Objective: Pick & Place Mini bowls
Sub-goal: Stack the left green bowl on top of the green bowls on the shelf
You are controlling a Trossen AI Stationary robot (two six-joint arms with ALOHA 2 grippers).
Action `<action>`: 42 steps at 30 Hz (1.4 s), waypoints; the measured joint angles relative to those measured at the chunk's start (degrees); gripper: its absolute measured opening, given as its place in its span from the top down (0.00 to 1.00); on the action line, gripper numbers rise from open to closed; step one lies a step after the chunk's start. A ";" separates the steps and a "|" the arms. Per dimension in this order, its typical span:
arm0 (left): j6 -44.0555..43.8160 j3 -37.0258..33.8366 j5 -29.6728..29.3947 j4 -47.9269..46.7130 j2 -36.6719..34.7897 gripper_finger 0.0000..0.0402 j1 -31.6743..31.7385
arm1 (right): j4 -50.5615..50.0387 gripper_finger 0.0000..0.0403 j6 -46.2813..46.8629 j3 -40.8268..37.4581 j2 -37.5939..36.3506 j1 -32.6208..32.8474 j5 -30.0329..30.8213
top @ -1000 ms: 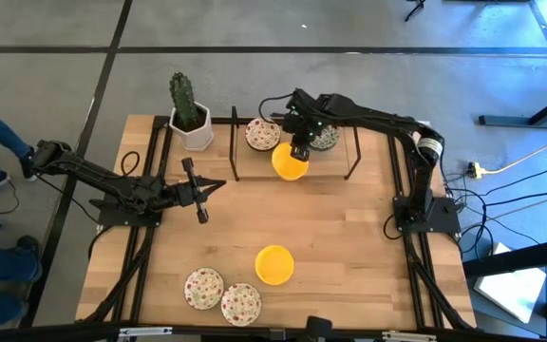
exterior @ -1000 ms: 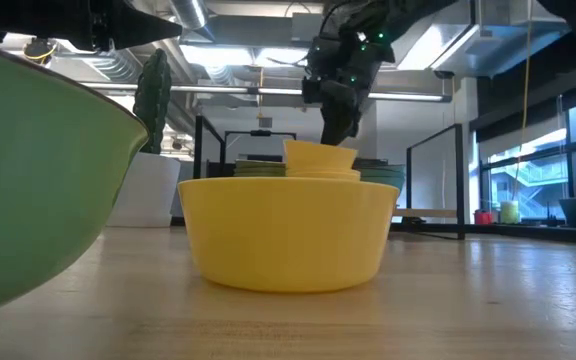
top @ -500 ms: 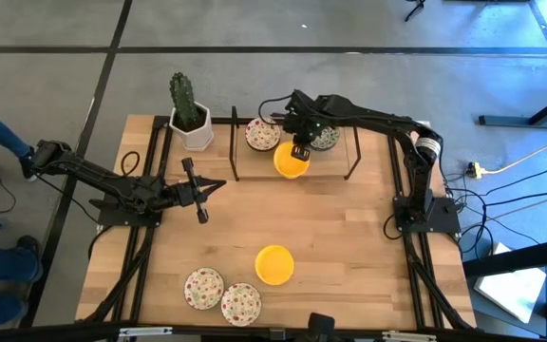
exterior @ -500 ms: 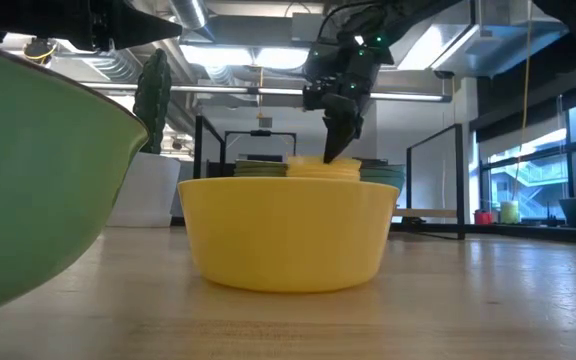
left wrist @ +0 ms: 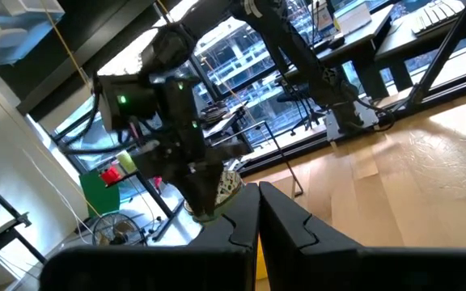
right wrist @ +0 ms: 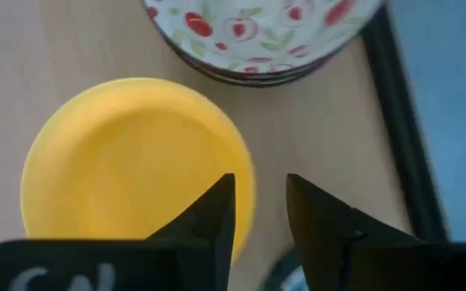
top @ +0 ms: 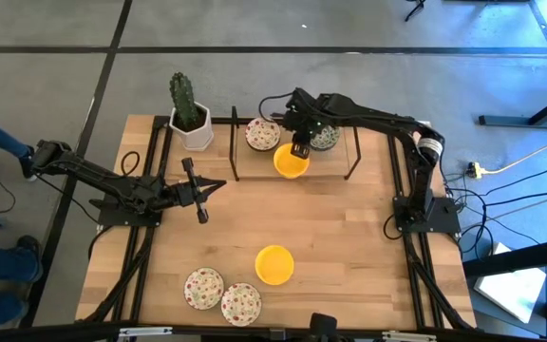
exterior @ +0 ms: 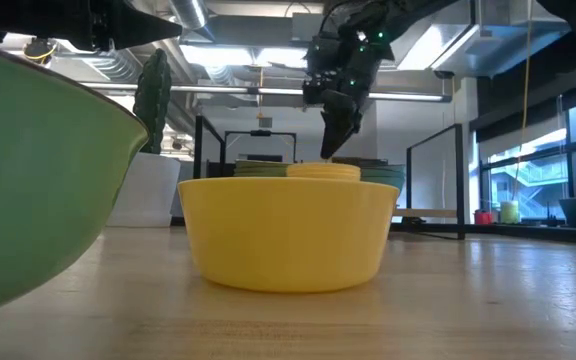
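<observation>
A yellow mini bowl (top: 292,162) lies flat on a stack of yellow bowls at the far side, between a red-speckled stack (top: 262,134) and a green-patterned stack (top: 325,139). My right gripper (right wrist: 259,194) hangs open just above this bowl's rim (right wrist: 245,174), pointing steeply down. One finger stands over the bowl's inside and the other outside it. In the low view its fingertips (exterior: 330,150) stand a little above the bowl (exterior: 323,172). My left gripper (top: 218,185) waits shut over the table's left part, pointing level.
A black rack (top: 354,152) frames the far bowls. A white pot with a cactus (top: 188,114) stands at the far left. Another yellow bowl (top: 274,264) and two patterned bowls (top: 203,288) (top: 240,304) sit near the front edge. Bare wood lies in the middle.
My right gripper has opened and let go of the yellow bowl. The bowl was tilted and raised in the fingers. It now lies level and lower, on the yellow stack between the two patterned stacks. The gripper stayed in place over the bowl's rim.
</observation>
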 joint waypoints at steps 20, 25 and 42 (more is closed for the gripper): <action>0.02 0.00 -1.84 -0.48 0.00 0.99 0.00 | 3.52 0.98 -1.20 12.05 -17.29 26.14 -2.37; 0.00 0.00 -1.86 -0.46 0.00 0.99 0.01 | -1.23 0.98 1.50 12.05 -23.45 34.44 0.13; 1.62 0.00 -0.83 -0.20 0.00 0.99 -0.02 | 8.32 0.99 17.32 -29.26 -59.13 51.58 17.74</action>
